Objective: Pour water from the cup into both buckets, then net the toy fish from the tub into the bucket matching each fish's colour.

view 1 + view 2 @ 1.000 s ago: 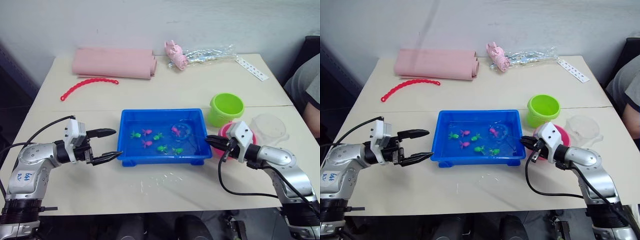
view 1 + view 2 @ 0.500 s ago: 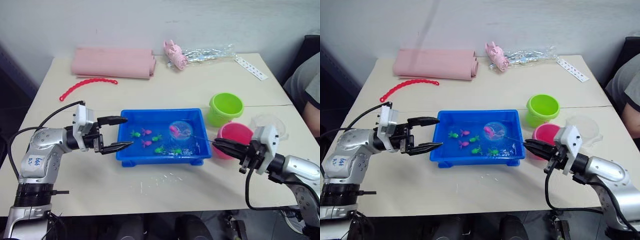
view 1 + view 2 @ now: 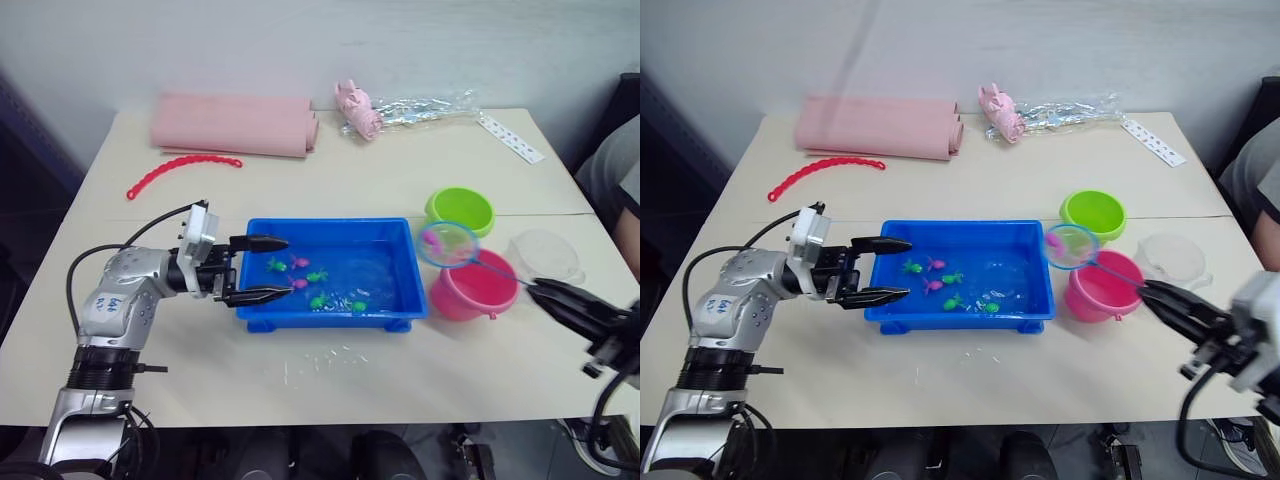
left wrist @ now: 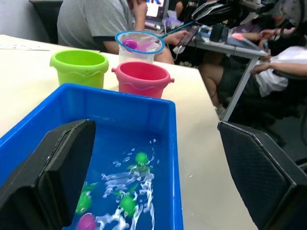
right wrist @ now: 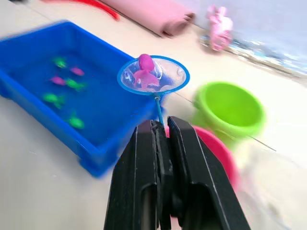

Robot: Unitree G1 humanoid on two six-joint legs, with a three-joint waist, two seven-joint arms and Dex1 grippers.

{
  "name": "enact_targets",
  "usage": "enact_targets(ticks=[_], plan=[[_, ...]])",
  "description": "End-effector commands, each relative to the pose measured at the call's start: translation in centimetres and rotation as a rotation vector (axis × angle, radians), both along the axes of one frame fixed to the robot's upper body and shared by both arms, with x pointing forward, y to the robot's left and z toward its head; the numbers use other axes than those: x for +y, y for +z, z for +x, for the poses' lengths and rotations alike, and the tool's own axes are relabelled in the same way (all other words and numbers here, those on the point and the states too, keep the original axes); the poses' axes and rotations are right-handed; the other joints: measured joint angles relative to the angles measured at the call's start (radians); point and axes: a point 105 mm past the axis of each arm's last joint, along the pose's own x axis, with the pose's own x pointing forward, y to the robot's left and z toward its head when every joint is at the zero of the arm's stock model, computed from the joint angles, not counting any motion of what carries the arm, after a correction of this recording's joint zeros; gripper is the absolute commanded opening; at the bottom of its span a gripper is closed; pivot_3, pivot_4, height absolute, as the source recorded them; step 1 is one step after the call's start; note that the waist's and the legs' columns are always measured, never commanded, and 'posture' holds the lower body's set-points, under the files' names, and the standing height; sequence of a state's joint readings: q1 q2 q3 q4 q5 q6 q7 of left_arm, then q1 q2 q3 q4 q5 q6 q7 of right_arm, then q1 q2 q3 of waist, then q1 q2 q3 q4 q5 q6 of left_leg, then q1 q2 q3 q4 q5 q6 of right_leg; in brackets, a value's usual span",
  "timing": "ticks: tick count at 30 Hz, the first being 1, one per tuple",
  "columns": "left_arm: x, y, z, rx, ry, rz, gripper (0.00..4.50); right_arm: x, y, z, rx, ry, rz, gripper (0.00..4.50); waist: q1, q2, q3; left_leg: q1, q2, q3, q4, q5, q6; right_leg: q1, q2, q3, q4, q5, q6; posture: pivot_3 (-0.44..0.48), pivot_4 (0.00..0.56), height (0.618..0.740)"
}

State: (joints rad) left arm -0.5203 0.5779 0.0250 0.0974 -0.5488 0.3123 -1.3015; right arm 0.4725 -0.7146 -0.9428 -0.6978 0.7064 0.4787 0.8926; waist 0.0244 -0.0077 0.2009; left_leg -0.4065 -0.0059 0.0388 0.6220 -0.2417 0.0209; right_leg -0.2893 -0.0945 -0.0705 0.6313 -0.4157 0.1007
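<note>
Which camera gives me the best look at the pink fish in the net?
The right wrist view: the pink fish sits large inside the net, held by the right gripper. The eye views show a small pink spot in the ring; the left wrist view shows it far off.

Blue tub (image 3: pixel 405 262), pink bucket (image 3: pixel 462 292), lime-green bucket (image 3: pixel 458 211).

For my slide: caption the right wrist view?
Right gripper holds net with pink fish above the tub's edge.

Blue-ringed net (image 3: pixel 447 243) with a pink fish (image 5: pixel 145 63), above the pink bucket (image 3: pixel 463 290) beside the tub (image 3: pixel 410 285).
</note>
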Motion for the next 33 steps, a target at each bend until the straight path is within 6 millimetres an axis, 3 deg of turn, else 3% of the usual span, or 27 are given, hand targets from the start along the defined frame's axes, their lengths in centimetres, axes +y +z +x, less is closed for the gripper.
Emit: enact_targets(ticks=[1,8,14,17,29,33], plan=[[-0.5,1.0,0.2,-0.051,-0.028,-0.004,4.47,-1.8,0.0,-0.9,-0.040,-0.078,-0.084,0.00,0.000,0.000,0.000,0.000,0.000,0.000,0.000,0.000,0.000,0.000,0.000,0.000,0.000,0.000,0.000,0.000,0.150,0.740],[-1.4,1.0,0.1,-0.057,-0.054,-0.006,4.47,-3.8,-2.3,-1.4,-0.081,-0.150,-0.358,0.00,-0.005,0.000,0.000,0.001,0.000,0.001,-0.001,0.000,0.000,0.000,0.000,0.001,0.000,0.000,0.000,0.000,0.150,0.740],[-1.7,1.1,0.0,-0.057,-0.055,-0.006,4.47,-4.8,-2.5,-0.3,-0.237,-0.194,-0.628,0.00,-0.004,0.000,0.000,0.001,0.000,0.001,0.000,0.001,-0.001,0.000,0.000,0.002,0.000,0.000,0.000,0.000,0.150,0.740],[-1.9,1.3,0.0,-0.058,-0.051,-0.009,4.47,-5.1,-2.7,0.4,-0.284,-0.229,-0.635,0.00,-0.004,0.000,0.000,0.001,0.000,0.001,0.000,0.001,-0.001,0.000,0.000,0.002,0.000,0.000,0.000,0.000,0.150,0.740],[-2.4,1.3,-0.1,-0.060,-0.039,-0.018,4.47,-3.9,-4.5,0.5,-0.424,0.059,-1.037,0.00,-0.003,0.000,0.000,0.001,0.000,0.001,0.000,0.001,-0.001,0.000,0.000,0.002,0.000,0.000,0.000,0.000,0.150,0.740],[-2.2,1.2,-0.2,-0.058,-0.033,-0.015,4.47,-3.5,-4.4,0.2,-0.496,0.072,-1.088,0.00,-0.004,0.000,0.000,0.001,0.000,0.001,0.000,0.001,-0.001,0.000,0.000,0.002,0.000,0.000,0.000,0.000,0.150,0.740]])
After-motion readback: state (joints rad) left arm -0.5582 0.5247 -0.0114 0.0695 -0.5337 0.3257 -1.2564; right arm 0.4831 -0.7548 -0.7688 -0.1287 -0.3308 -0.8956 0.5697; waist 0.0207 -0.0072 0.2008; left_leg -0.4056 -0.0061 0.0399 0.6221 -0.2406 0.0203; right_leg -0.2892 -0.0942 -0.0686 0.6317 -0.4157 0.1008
